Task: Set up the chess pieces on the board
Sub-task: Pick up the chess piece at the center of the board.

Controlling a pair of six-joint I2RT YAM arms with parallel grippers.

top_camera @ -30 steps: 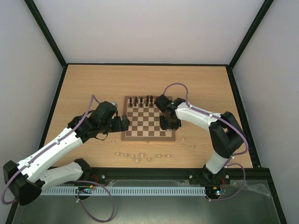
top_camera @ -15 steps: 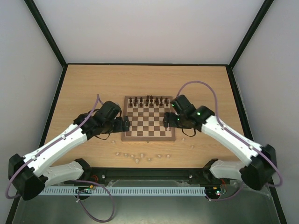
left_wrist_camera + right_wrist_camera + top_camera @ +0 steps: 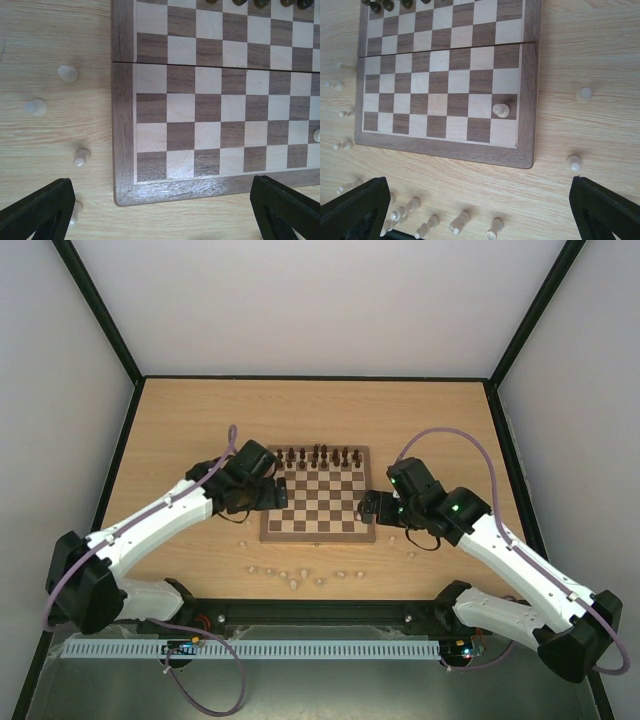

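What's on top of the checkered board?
Dark brown wooden chessmen along its far edge, one pale cream pawn near the right corner. The left gripper covers the middle of the left edge.

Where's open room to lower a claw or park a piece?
Free: the board squares between the dark row at its far edge and the lone cream pawn by its near-right corner; also the table beyond the board. Crowded: the strip in front of the board, strewn with loose cream pieces, plus a few at either side.

Board (image 3: pixel 318 536), dark pieces (image 3: pixel 318 454) along its far row, pale pieces (image 3: pixel 290 575) strewn nearer, left tool (image 3: pixel 275 492) and right tool (image 3: pixel 368 508) flanking it
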